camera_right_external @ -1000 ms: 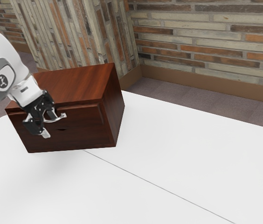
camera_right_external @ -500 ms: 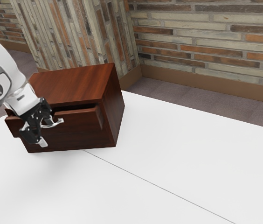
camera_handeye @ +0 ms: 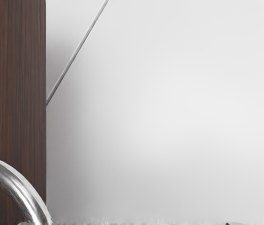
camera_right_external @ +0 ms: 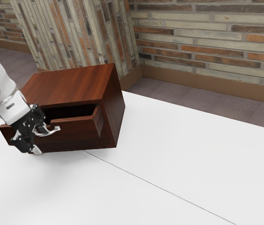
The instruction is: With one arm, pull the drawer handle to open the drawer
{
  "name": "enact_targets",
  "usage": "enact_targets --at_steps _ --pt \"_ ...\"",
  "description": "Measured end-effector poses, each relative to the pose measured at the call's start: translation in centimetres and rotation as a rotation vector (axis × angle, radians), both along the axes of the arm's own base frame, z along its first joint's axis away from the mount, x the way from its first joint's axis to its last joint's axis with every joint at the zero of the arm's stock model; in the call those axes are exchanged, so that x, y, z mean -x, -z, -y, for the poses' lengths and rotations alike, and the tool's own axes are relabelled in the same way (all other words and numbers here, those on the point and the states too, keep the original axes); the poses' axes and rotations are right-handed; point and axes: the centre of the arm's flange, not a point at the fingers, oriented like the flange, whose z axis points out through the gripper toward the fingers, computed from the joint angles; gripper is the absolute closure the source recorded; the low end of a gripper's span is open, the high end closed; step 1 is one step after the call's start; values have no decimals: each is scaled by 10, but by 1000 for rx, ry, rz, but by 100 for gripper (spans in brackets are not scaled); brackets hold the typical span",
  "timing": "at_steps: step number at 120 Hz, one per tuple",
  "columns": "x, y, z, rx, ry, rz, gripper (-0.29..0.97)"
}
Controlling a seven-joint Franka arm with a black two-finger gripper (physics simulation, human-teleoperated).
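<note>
On the smooth white table, at the exterior view's left, the curved polished-metal handle of the dark wood-grain box's partly pulled-out drawer is hooked by one finger of the open blk gripper.

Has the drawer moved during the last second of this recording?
Yes. The drawer has slid farther out of the wooden cabinet, toward the exterior view's left, pulled by one finger of the open gripper hooked behind its handle. The cabinet itself stayed put.

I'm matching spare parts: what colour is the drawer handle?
Shiny silver metal; the handle shows best in the wrist view, against the dark brown drawer front.
</note>
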Motion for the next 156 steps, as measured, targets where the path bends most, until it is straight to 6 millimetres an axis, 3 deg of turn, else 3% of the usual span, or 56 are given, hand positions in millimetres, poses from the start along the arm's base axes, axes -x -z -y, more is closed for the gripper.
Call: enact_targets --at_steps 40,105,130,146,156 --pt "30 -4 16 -2 7 21 25" --pt "64 -6 44 -13 33 43 19" --pt "78 -49 82 -85 84 115 16" --pt "68 -127 138 -163 173 214 10" --pt "43 -155 172 -148 247 220 7"
